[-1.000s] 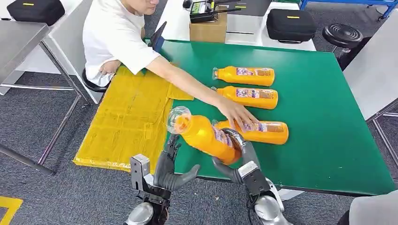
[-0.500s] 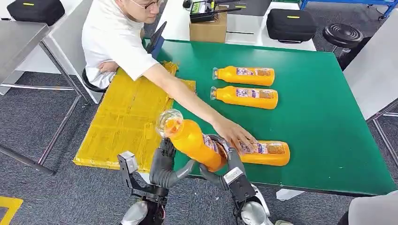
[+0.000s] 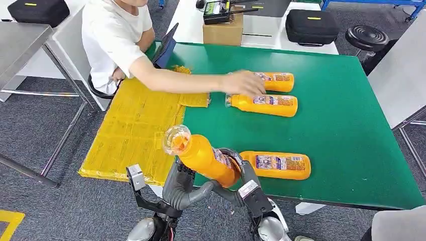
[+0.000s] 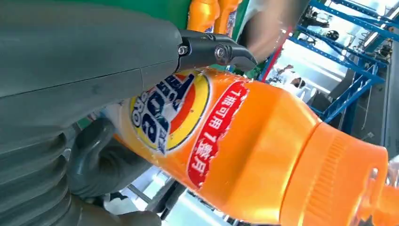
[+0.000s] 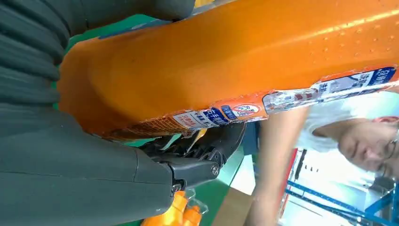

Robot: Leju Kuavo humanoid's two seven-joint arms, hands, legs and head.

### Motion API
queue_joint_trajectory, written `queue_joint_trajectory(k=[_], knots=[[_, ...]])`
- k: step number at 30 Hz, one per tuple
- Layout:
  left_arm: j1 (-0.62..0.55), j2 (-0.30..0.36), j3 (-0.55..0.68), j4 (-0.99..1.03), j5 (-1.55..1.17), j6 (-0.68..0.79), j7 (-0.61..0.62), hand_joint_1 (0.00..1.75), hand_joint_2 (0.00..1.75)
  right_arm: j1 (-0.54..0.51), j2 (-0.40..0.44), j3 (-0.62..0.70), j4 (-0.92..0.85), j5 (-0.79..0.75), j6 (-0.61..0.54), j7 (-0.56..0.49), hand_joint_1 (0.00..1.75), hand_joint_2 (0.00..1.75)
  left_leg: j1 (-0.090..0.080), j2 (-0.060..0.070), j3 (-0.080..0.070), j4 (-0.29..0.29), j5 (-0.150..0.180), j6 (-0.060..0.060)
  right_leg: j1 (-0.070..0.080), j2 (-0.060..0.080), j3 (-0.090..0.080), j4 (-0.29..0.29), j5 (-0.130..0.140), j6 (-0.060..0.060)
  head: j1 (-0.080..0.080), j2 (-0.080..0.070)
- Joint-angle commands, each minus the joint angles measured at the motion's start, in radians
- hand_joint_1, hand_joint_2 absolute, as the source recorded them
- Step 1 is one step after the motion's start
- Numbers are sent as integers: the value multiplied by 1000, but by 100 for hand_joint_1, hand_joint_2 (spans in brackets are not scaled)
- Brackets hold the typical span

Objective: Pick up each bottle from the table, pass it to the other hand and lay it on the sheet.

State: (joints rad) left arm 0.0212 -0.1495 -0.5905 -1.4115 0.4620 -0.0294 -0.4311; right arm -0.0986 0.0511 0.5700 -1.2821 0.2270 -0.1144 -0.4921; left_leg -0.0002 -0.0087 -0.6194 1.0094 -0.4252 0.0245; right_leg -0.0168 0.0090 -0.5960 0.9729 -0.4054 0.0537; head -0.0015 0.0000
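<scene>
Bottle [image 3: 203,156] in transfer sits raised above the near edge of the green table [image 3: 351,120], tilted with its clear cap end toward 10 o'clock and its base toward 4 o'clock. The right hand [image 3: 240,173] grips the base end, its dark fingers curled over the bottle's top side and its thumb beneath; the right wrist view confirms the fingers [image 5: 207,146] wrapped against the orange body [image 5: 235,61]. The left hand [image 3: 182,183] sits directly under the bottle's middle, fingers closing up around the labelled section; the left wrist view shows a dark fingertip [image 4: 216,52] pressed on the label and the thumb [image 4: 101,160] against the opposite side, so this hand also grips it. The yellow sheet [image 3: 133,130] lies at 9 o'clock from the bottle, partly overlapping the table's left edge. Three further bottles lie flat on the table: one [image 3: 276,165] just beside the right hand at 3 o'clock, two [image 3: 263,104] [image 3: 276,81] farther off toward 1 o'clock. A person's hand [image 3: 244,83] rests over the farthest bottle's neck.
</scene>
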Motion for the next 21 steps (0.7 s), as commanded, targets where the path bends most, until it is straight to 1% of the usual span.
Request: queue_joint_trajectory(k=[1, 6, 7, 8, 9, 10, 11, 12, 13, 16, 18, 19, 21], knots=[[-16, 33, -30, 52, -28, 23, -3, 0, 175, -33, 1, -21, 62, -4, 3, 13, 175, 175, 0, 1, 3, -1, -1, -1, 0, 0, 3, -1, -1, -2, 0, 0], [-17, 30, -31, 54, -43, 36, -11, 0, 175, -35, 4, -14, 71, 0, 3, 19, 175, 175, 1, 1, 4, -1, -1, -1, 1, 0, 4, -1, -1, -2, 0, 0], [-19, 29, -29, 56, -62, 62, -13, 0, 175, -42, -2, 3, 80, 28, -11, 29, 175, 175, 1, 1, 5, -1, -2, -1, 1, 0, 5, -1, -1, -2, 0, 0], [-42, -6, 11, 107, -155, 260, -29, 0, 175, -39, -29, 67, 67, 97, -23, 53, 175, 175, 0, 2, 5, -1, -1, -1, 0, 0, 5, -1, -1, -2, 0, 0], [-42, -6, 11, 107, -155, 260, -29, 0, 175, -39, -29, 67, 67, 97, -23, 53, 175, 175, 0, 2, 6, -1, -2, -1, 1, 0, 5, -1, -1, -2, 0, 0], [-44, -4, 12, 99, -141, 250, -25, 0, 175, -42, -30, 78, 73, 97, -15, 52, 175, 175, 0, 1, 3, -1, -1, -1, 0, 0, 3, -1, -1, -1, 0, 0], [-45, -4, 12, 95, -140, 249, -25, 0, 175, -42, -28, 80, 75, 98, -15, 52, 175, 175, 1, 1, 6, -1, -2, -2, 1, 0, 6, -1, -2, -2, 0, 0], [-45, -3, 12, 89, -134, 246, -22, 0, 175, -43, -27, 82, 80, 88, -4, 49, 175, 175, 0, 1, 5, -2, -1, -1, 1, -1, 5, -2, -1, -2, 0, 0], [-43, 0, 11, 75, -109, 222, -19, 0, 175, -45, -28, 90, 88, 82, 9, 42, 175, 175, 0, 1, 4, -1, -1, -1, 1, -1, 4, -1, -1, -2, 0, 0], [-45, -1, 11, 73, -109, 222, -19, 0, 175, -43, -27, 91, 89, 82, 9, 42, 175, 175, 0, 1, 4, -1, -1, -1, 1, 0, 4, -1, -1, -2, 0, 0], [-45, -1, 11, 73, -109, 222, -19, 0, 175, -43, -27, 91, 89, 82, 9, 42, 175, 175, 0, 1, 2, -1, 0, -1, 1, 0, 2, -1, 0, -1, 0, 0], [-41, 2, 9, 64, -94, 205, -15, 0, 175, -46, -26, 92, 94, 77, 14, 36, 175, 175, 1, 1, 4, -1, -1, -1, 1, -1, 4, -1, -1, -2, 0, 0], [-35, 9, 9, 37, -38, 137, -12, 0, 175, -51, -21, 102, 102, 65, 30, 15, 175, 175, 0, 1, 2, -1, 0, -1, 0, 0, 1, -1, 0, -1, 0, 0]])
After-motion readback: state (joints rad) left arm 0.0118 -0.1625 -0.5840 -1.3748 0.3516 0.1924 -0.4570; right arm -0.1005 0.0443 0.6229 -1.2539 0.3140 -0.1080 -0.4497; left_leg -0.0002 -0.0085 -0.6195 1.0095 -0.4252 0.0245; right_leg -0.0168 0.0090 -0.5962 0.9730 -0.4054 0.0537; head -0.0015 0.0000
